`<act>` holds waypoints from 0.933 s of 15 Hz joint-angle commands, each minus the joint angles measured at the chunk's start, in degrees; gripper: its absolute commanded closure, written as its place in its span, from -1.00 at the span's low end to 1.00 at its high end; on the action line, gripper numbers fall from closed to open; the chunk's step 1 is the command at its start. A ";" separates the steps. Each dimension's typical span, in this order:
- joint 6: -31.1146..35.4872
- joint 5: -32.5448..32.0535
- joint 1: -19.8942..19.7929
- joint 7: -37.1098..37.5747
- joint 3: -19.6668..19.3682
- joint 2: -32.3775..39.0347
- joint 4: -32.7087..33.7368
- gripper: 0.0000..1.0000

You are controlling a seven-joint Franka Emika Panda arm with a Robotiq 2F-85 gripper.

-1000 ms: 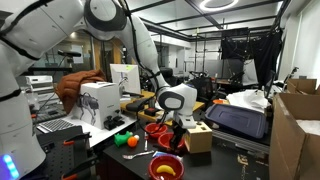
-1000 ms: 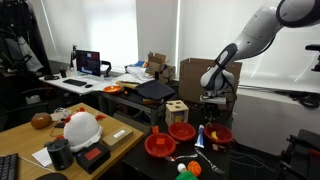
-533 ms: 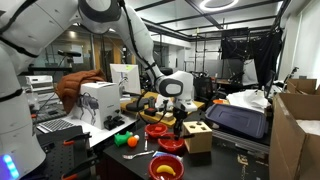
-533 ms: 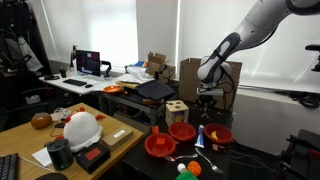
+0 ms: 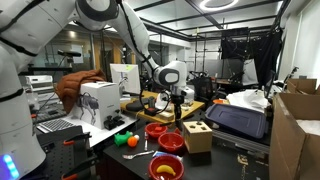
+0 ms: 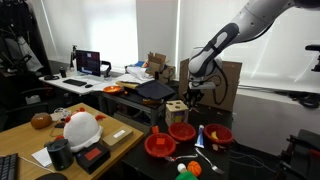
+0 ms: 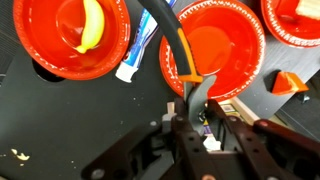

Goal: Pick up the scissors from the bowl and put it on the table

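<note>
My gripper (image 7: pixel 195 112) is shut on the grey blade of the scissors (image 7: pixel 178 55). Their black and orange handles stick out sideways from it, over the middle red bowl (image 7: pixel 225 45). In both exterior views the gripper (image 5: pixel 178 98) (image 6: pixel 190 93) is raised well above the red bowls (image 5: pixel 158 130) (image 6: pixel 182 130), with the scissors (image 5: pixel 178 113) held in it. The black table top (image 7: pixel 60 120) lies beneath the bowls.
A red bowl with a banana (image 7: pixel 70 35), a white and blue tube (image 7: pixel 135 55), a third red bowl (image 7: pixel 295 20) and an orange block (image 7: pixel 290 82) lie nearby. A wooden shape-sorter box (image 5: pixel 198 137) (image 6: pixel 176 108) stands beside the bowls. Small balls (image 5: pixel 132 141) lie on the table.
The arm has risen and swung sideways over the bowls, lifting the scissors higher.
</note>
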 commanded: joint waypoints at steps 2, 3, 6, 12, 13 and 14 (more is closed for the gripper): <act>-1.87 -0.06 -1.00 -7.37 3.37 -0.69 1.12 0.86; -1.76 0.16 -1.17 -8.69 4.10 -0.80 0.76 0.86; -1.23 1.50 -2.15 -12.15 6.51 -0.92 -0.01 0.86; -1.25 5.86 -5.23 -19.24 12.12 -0.52 -1.78 0.86; -1.34 6.61 -5.65 -20.37 12.85 -0.45 -2.25 0.86; -1.57 7.28 -5.95 -21.32 13.42 -0.43 -2.79 0.86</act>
